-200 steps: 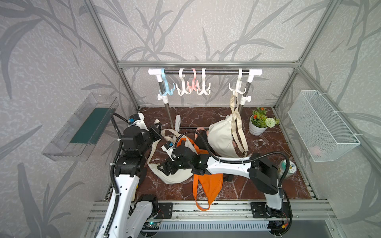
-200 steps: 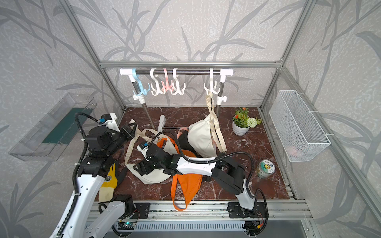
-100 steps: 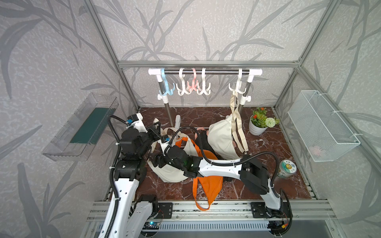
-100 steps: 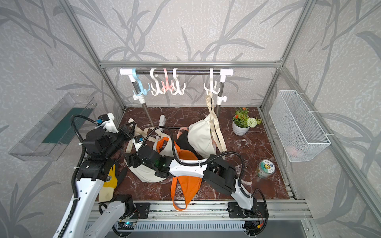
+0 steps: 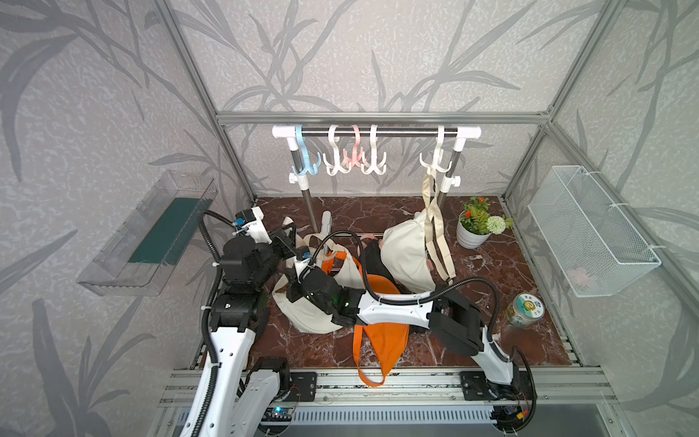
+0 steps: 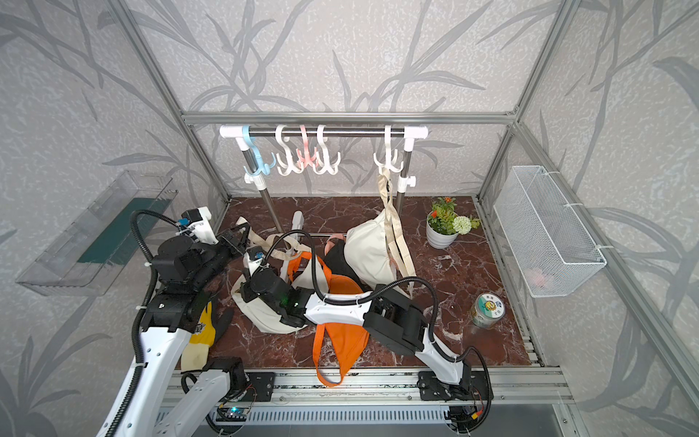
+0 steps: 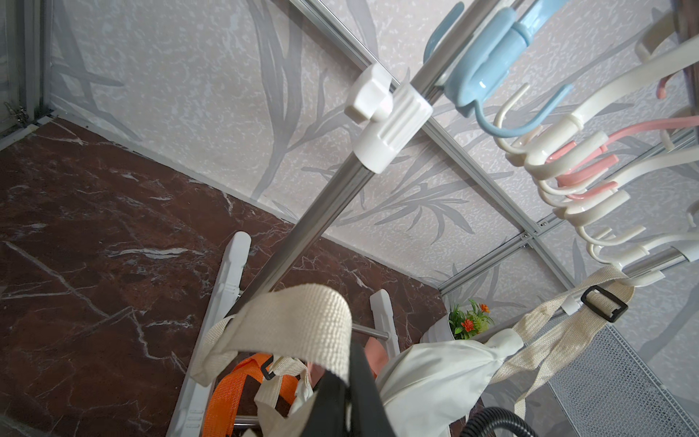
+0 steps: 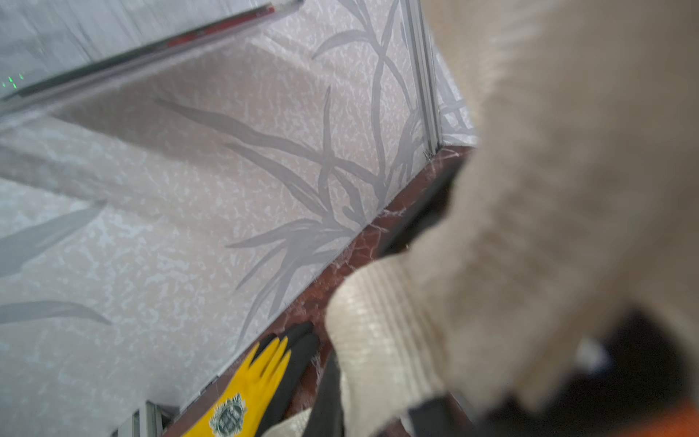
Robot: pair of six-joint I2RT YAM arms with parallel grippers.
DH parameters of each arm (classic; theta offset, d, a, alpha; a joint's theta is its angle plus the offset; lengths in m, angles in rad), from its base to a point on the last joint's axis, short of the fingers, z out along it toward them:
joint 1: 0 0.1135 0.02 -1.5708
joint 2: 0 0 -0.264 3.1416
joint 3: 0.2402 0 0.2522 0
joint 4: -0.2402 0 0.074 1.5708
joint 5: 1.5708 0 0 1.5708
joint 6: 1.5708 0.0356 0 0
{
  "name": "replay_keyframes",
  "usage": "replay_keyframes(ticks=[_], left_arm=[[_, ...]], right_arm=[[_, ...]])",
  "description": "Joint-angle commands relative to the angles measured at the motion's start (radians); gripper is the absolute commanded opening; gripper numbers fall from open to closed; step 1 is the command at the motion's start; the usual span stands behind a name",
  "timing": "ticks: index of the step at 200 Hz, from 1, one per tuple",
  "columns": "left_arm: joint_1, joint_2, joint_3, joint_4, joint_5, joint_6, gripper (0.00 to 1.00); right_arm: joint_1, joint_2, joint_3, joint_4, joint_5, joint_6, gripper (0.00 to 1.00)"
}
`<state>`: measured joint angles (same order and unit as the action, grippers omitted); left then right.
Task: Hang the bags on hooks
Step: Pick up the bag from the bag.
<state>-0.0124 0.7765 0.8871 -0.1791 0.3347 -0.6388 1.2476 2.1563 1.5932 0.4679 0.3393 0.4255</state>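
While the cream bag [image 5: 299, 321] lies leftward, four hooks [image 5: 334, 171] hang free.

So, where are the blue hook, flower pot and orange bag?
blue hook [image 5: 301, 153]: in a top view, its stem
flower pot [image 5: 470, 237]: in a top view, its wall
orange bag [image 5: 384, 344]: in a top view, its body

The dark red marble table [image 5: 505, 261] carries a cream bag [image 5: 302, 314] slumped at 8 o'clock. An orange bag [image 5: 382, 340] lies at 6, overhanging the front edge. A potted plant [image 5: 472, 234] stands at 2, a tin [image 5: 525, 309] at 4, and a yellow glove [image 6: 202, 333] lies at the 8 o'clock edge.
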Motion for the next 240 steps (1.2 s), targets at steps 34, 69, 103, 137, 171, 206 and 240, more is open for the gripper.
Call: replay_keyframes(ticks=[34, 69, 103, 137, 171, 206, 240], left_arm=[[-0.003, 0.01, -0.01, 0.107, 0.024, 0.152, 0.78], [-0.002, 0.037, -0.011, 0.142, 0.027, 0.234, 0.82], [-0.003, 0.058, -0.018, 0.187, 0.097, 0.276, 0.85], [-0.004, 0.077, -0.107, 0.394, 0.288, 0.382, 0.86], [-0.007, 0.134, -0.154, 0.56, 0.462, 0.486, 0.85], [-0.041, 0.208, -0.175, 0.664, 0.595, 0.575, 0.85], [-0.133, 0.311, -0.169, 0.761, 0.633, 0.64, 0.85]], right_arm=[[-0.131, -0.397, -0.189, -0.255, -0.296, -0.003, 0.0], [-0.337, -0.55, -0.192, -0.473, -0.632, -0.01, 0.0], [-0.431, -0.625, -0.084, -0.76, -0.723, -0.171, 0.0], [-0.505, -0.627, 0.035, -0.939, -0.903, -0.29, 0.0], [-0.563, -0.621, 0.105, -1.019, -1.06, -0.385, 0.0], [-0.584, -0.608, 0.165, -1.076, -1.185, -0.461, 0.0], [-0.586, -0.618, 0.16, -1.056, -1.263, -0.476, 0.0]])
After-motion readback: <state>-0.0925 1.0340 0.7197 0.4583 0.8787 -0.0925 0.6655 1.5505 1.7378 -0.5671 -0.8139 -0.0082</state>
